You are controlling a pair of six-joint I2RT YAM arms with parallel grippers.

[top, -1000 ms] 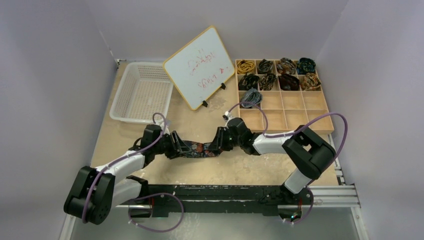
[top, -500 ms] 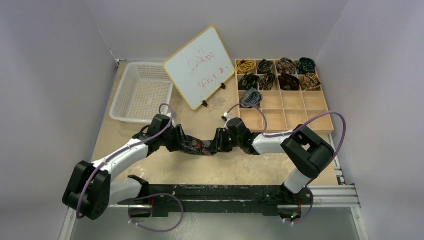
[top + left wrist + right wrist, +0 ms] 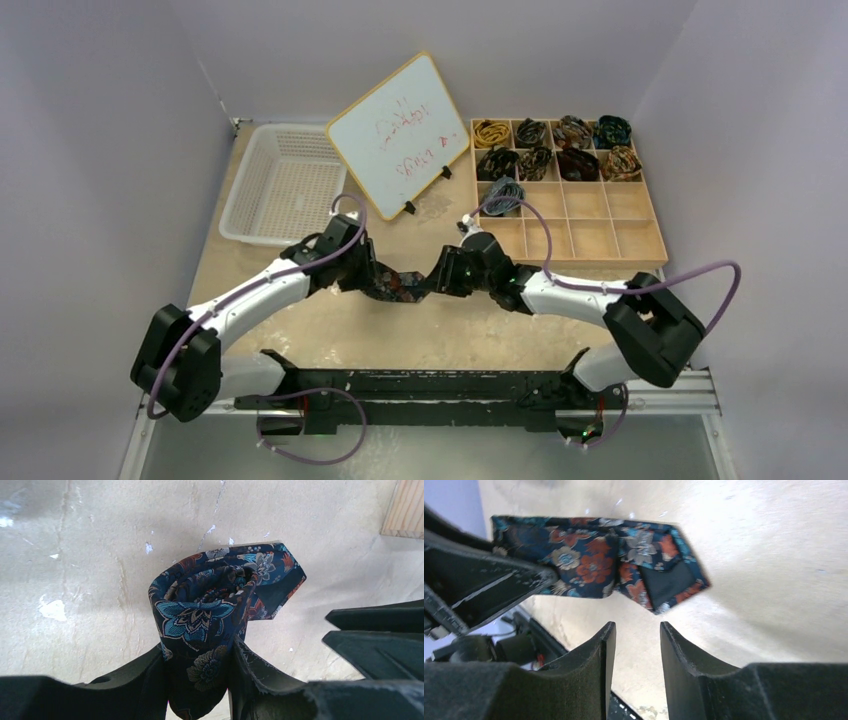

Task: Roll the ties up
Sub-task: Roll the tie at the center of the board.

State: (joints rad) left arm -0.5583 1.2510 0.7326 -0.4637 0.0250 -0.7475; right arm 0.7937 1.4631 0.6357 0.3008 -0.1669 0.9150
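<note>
A navy floral tie (image 3: 200, 605) is rolled into a coil held just above the table, with its pointed end (image 3: 282, 572) sticking out to the right. My left gripper (image 3: 200, 667) is shut on the coil, one finger on each side. In the top view the tie (image 3: 402, 287) lies between the left gripper (image 3: 375, 278) and the right gripper (image 3: 440, 280). My right gripper (image 3: 636, 632) is open and empty, just short of the tie's pointed end (image 3: 664, 577). Several coiled ties (image 3: 550, 145) fill the wooden tray's back compartments.
The wooden compartment tray (image 3: 590, 235) stands at the back right, with a grey-blue coil (image 3: 503, 194) in its third row. A white mesh basket (image 3: 285, 185) is at the back left. A tilted whiteboard (image 3: 400, 135) stands between them.
My left gripper has moved away from the bases with the tie. The strip showing between the grippers has got shorter. The right arm's elbow has swung out to the right.
</note>
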